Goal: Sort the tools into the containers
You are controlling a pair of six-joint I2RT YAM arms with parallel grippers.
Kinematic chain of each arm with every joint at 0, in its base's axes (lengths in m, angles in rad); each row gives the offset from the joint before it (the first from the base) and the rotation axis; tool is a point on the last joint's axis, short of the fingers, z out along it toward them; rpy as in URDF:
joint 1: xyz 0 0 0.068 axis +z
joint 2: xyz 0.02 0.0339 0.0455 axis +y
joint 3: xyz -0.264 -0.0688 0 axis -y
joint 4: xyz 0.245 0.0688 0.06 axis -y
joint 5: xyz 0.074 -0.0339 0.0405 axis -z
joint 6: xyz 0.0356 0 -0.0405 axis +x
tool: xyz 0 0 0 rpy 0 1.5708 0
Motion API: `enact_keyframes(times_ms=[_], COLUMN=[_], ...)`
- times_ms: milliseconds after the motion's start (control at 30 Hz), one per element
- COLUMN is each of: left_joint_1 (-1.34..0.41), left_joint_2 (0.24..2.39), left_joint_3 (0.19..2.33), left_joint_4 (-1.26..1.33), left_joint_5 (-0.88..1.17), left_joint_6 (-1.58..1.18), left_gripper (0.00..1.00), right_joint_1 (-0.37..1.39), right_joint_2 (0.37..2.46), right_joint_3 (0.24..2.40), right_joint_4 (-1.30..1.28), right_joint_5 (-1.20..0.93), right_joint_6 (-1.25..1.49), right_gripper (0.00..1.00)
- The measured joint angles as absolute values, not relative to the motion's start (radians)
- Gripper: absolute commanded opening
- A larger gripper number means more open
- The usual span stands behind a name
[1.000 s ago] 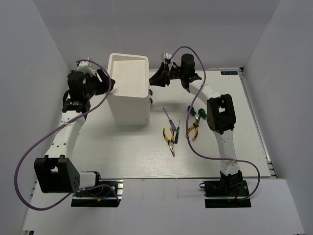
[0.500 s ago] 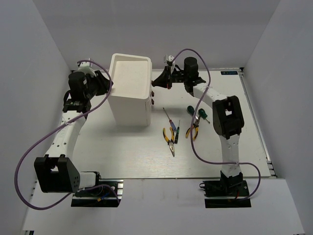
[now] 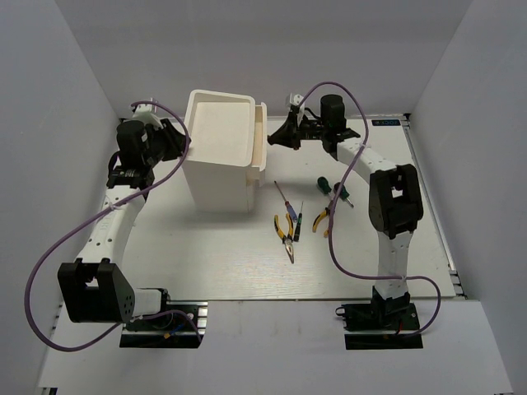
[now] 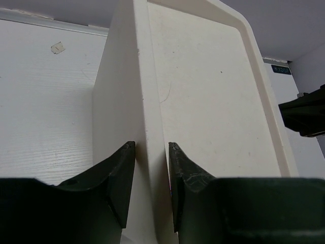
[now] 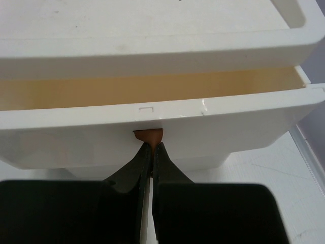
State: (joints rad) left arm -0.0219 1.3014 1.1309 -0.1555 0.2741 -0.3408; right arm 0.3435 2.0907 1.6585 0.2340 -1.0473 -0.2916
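top drawer stands open, both pincers on the box

white box (image 3: 219, 183) stands upright at the far left of the worktop (image 3: 230, 255). left pincer (image 4: 151, 147) is clamped across the box's left top rim, one finger on each side of the wall. right pincer (image 5: 151, 147) is closed tight on the small brown knob (image 5: 148, 135) of the top drawer (image 5: 152, 119), which juts partly out of the box's right side; its yellowish inside shows. tools lie on the worktop right of the box, apart from it: purple screwdriver (image 3: 282, 194), yellow-handled pliers (image 3: 286, 229), dark screwdriver (image 3: 298, 222), second pliers (image 3: 324, 219), green screwdriver (image 3: 332, 188).
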Motion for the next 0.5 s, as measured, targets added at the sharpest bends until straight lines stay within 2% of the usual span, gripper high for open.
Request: enact_keyframes(times_ms=[500], left_joint_1=[-0.030], left_joint_2=[1.310], left_joint_3=[1.130], left_joint_4=[-0.138], left_joint_5=[0.276], left_joint_6=[-0.346], left_gripper=[0.41], right_joint_1=[0.294], right_joint_2=[2.046], right_joint_3=[1.653], right_joint_4=[0.093], right_joint_5=[-1.002], right_joint_6=[-0.407], right_gripper=[0.00])
